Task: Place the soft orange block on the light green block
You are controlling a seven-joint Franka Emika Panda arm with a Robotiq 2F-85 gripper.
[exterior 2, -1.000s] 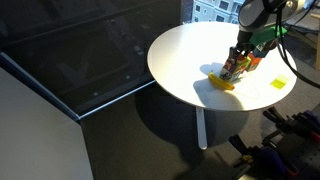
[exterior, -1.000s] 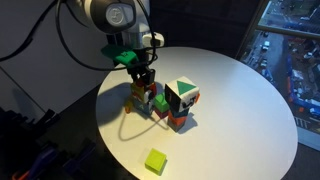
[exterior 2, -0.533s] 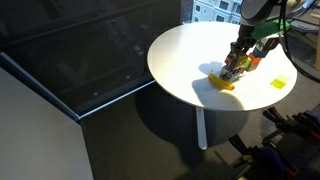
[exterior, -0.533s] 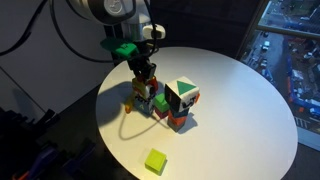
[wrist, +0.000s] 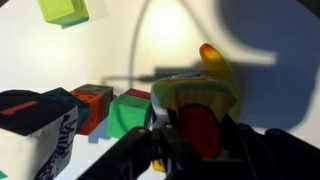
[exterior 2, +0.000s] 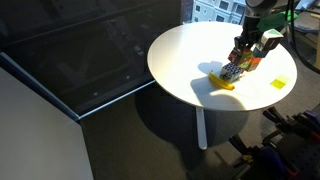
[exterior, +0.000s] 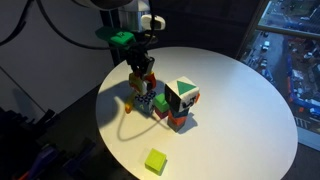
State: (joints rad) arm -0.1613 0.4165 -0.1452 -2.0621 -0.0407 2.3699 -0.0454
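- gripper (exterior: 144, 76) hangs above the block cluster at centre-left of the round white table (exterior: 240, 90). fingers are narrow, closed on the soft orange block (wrist: 197, 128). in the wrist view its red circle faces the camera, low and right of centre, between the two dark fingers.
- block looks clear of the tabletop, though the exterior views are too small to be sure.
- yellow piece (wrist: 215, 66) lies on the table, below and left of the held block.
- left behind in the cluster: red-orange block (wrist: 92, 106), dark green block (wrist: 126, 114), green-and-white triangle block (exterior: 181, 94).
- light green block (exterior: 155, 161) sits alone near the table's lower edge, well apart from the cluster. it is bare on top. it also shows at upper left of the wrist view (wrist: 62, 10) and at right in an exterior view (exterior 2: 279, 82).
- progress, my reading: grasp done, lift under way. left to do: carry across to the lime cube, line up above it, lower, release.
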